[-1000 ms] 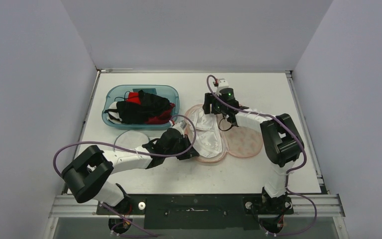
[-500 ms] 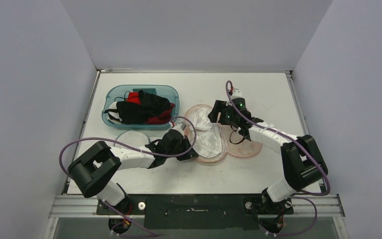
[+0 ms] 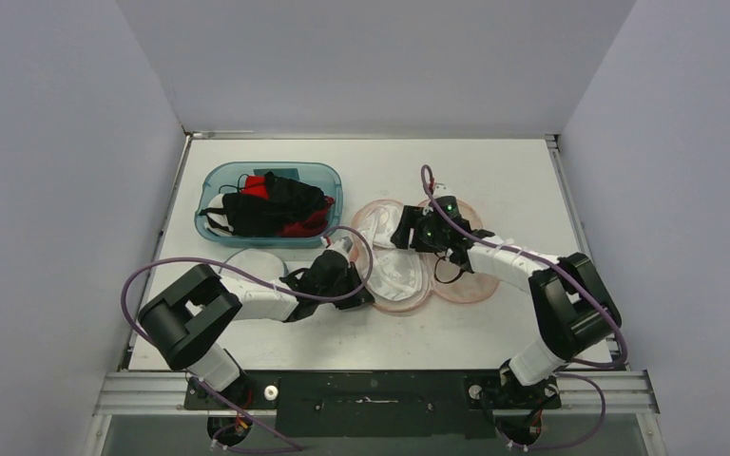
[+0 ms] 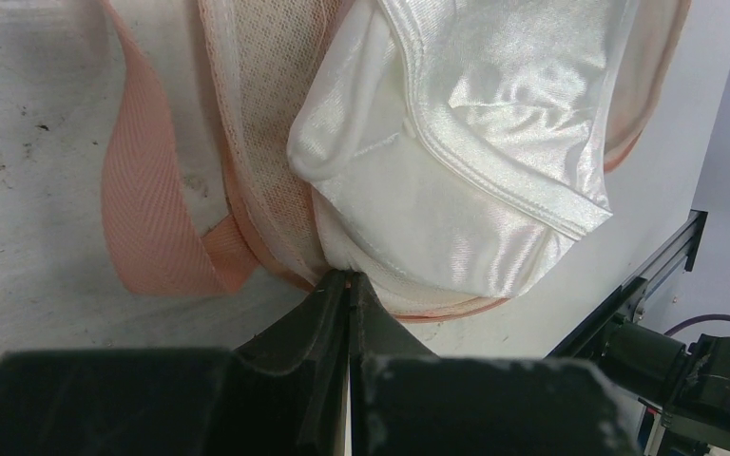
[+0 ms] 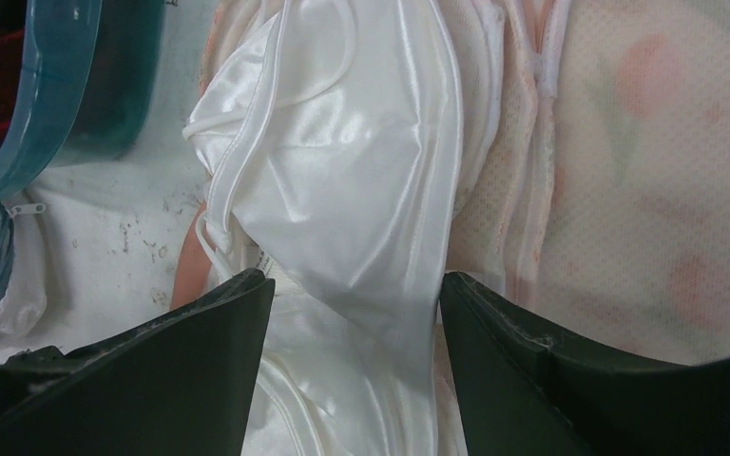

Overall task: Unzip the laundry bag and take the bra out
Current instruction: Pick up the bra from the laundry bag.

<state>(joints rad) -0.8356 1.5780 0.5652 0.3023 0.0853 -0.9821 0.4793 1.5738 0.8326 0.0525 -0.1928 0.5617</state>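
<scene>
The pink mesh laundry bag lies unzipped and spread open in the middle of the table. The white satin bra lies in its left half. My left gripper is shut on the bag's near left rim, right beside the bra. My right gripper is open and hovers low over the bra, its fingers straddling the white cup. The bag's zipper line shows to the right of the bra.
A teal bin full of black and red garments stands at the back left. A flat white mesh bag lies in front of it, beside my left arm. The bin's rim shows at the left of the right wrist view.
My right gripper has swung from the bag's back edge forward over the bra. The left gripper has stayed clamped on the bag's rim, shifting slightly.
</scene>
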